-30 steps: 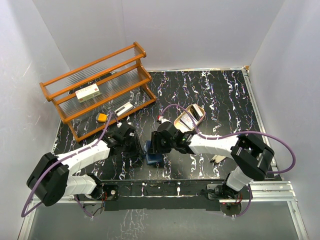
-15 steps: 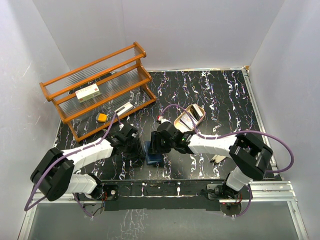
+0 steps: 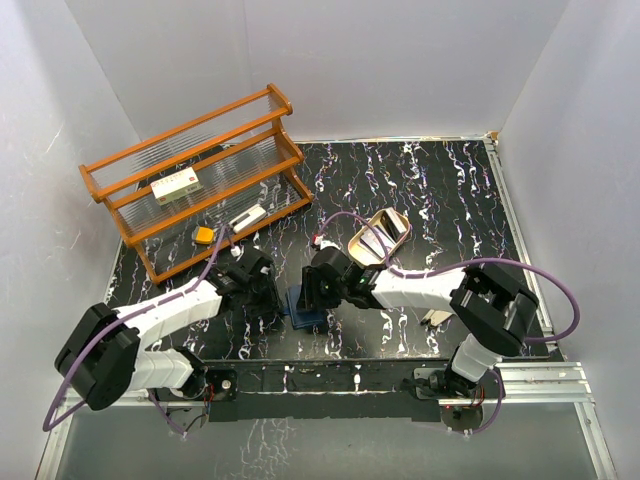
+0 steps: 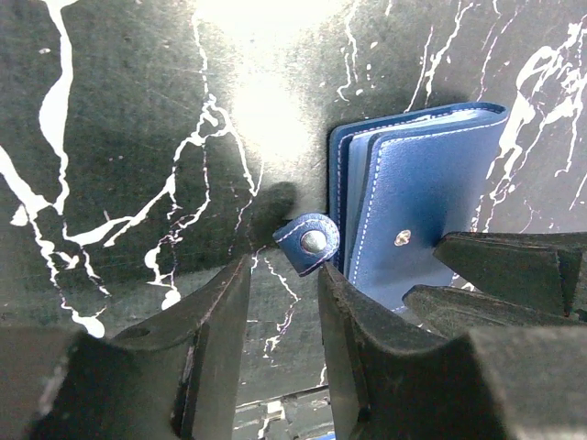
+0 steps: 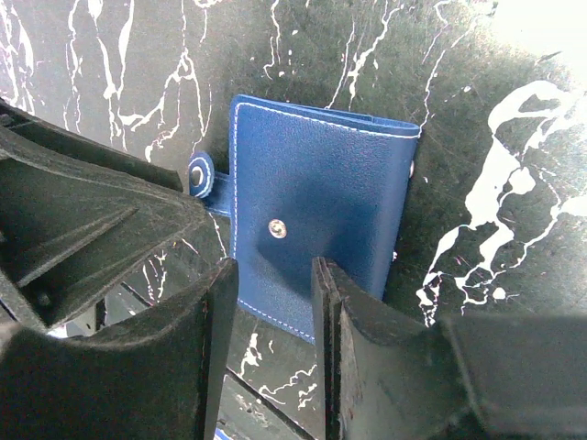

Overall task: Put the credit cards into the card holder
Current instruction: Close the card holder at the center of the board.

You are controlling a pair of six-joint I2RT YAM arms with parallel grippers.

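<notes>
Both arms stretch forward and inward, held low, so that the left gripper [image 4: 282, 275] and the right gripper [image 5: 272, 270] nearly meet at the centre, tips pointing down, each with its jaws somewhat apart and nothing clamped between them.

From above you see a good part of the card holder [image 3: 308, 318], the rest under the right end effector [image 3: 320, 288]. Its pockets are folded out of sight; its near edge runs behind that end effector's fingers [image 5: 367, 348].

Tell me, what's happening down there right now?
Left fingers, right fingers open, empty. Wallet folded, strap unsnapped. Nothing in the way.
</notes>
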